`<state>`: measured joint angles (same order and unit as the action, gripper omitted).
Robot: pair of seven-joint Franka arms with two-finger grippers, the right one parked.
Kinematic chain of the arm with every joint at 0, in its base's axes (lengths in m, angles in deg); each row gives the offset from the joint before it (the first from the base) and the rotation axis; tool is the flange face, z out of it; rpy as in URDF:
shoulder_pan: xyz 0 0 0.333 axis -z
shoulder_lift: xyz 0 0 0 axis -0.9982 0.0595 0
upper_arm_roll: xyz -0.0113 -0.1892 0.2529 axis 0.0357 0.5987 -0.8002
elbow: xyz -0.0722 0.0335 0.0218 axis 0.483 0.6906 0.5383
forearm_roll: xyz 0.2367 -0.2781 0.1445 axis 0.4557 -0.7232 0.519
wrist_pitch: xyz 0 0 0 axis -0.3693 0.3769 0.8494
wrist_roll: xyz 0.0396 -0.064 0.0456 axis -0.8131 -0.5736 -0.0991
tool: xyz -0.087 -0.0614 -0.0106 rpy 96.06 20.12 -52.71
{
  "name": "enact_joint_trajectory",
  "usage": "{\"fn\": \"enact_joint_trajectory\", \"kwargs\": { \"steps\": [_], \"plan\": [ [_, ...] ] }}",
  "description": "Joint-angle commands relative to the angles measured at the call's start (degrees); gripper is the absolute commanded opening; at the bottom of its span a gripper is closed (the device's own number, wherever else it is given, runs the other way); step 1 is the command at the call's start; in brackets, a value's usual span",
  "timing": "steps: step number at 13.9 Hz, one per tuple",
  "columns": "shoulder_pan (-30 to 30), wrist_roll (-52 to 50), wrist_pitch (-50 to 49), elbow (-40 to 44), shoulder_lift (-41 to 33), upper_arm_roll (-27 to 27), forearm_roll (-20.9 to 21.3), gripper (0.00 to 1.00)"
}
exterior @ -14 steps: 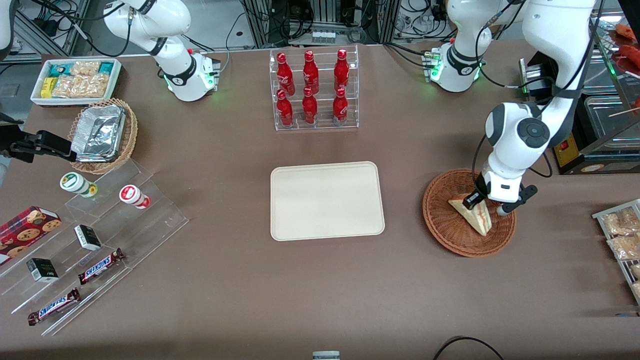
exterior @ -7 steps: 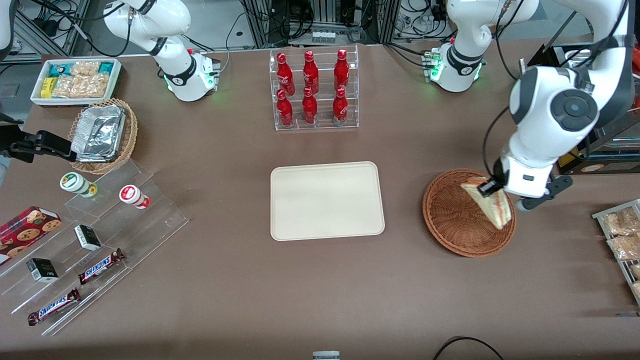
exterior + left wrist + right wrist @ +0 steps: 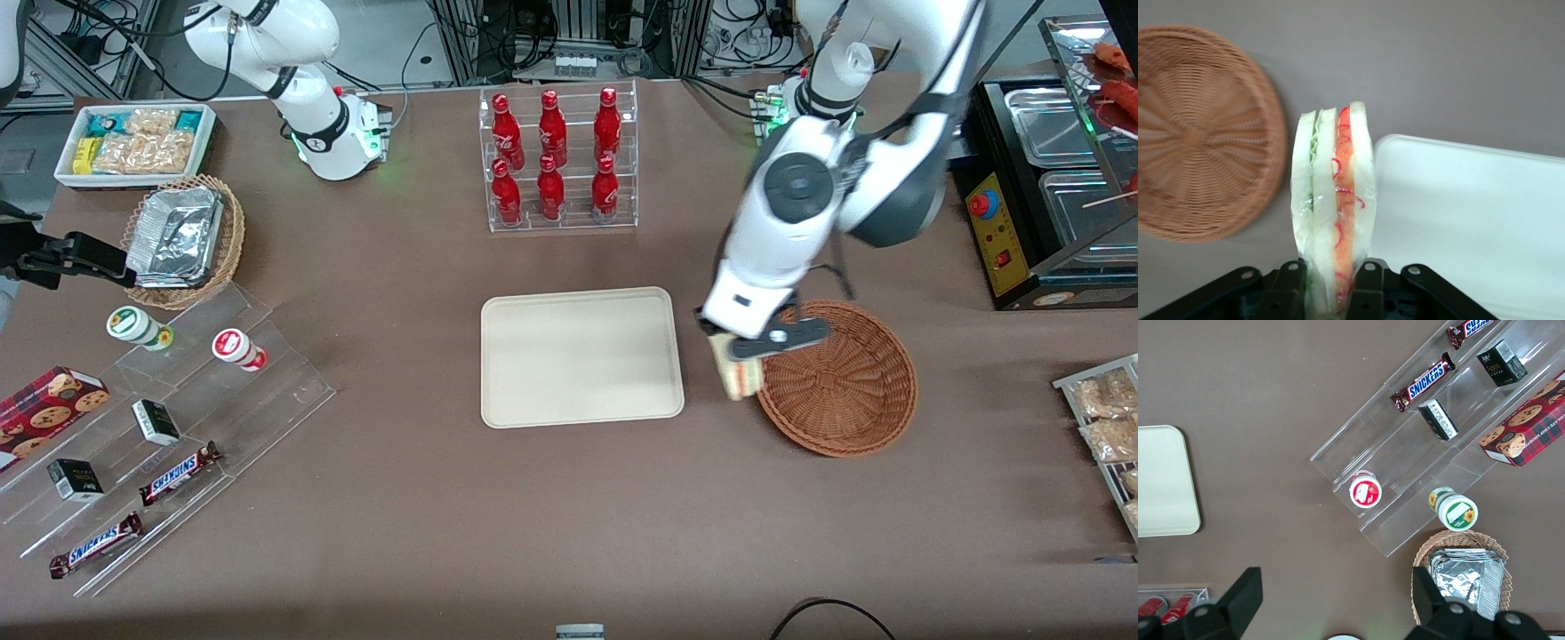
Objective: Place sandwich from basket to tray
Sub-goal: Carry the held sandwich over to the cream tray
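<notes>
Sandwich (image 3: 1333,207) hangs upright from gripper (image 3: 745,356), point down, above table.

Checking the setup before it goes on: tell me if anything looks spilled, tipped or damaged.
Nothing stands out. The gripper holds the sandwich on edge, jaws shut on its upper end, in the air between the basket and the tray. Its layers look intact and wrapped. The basket sits flat; the bottles stand upright in their rack.
</notes>
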<state>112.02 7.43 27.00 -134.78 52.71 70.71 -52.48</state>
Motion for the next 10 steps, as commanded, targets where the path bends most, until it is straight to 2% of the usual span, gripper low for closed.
{"fn": "enact_joint_trajectory", "kwargs": {
  "steps": [1,5,10],
  "plan": [
    [4.79,-3.61,-0.48,10.00,9.87,-0.81,0.29,0.00],
    [10.94,-8.27,0.83,18.80,19.54,-0.90,0.64,0.00],
    [15.43,-10.22,10.05,19.52,25.53,-0.99,1.43,0.00]
  ]
}}
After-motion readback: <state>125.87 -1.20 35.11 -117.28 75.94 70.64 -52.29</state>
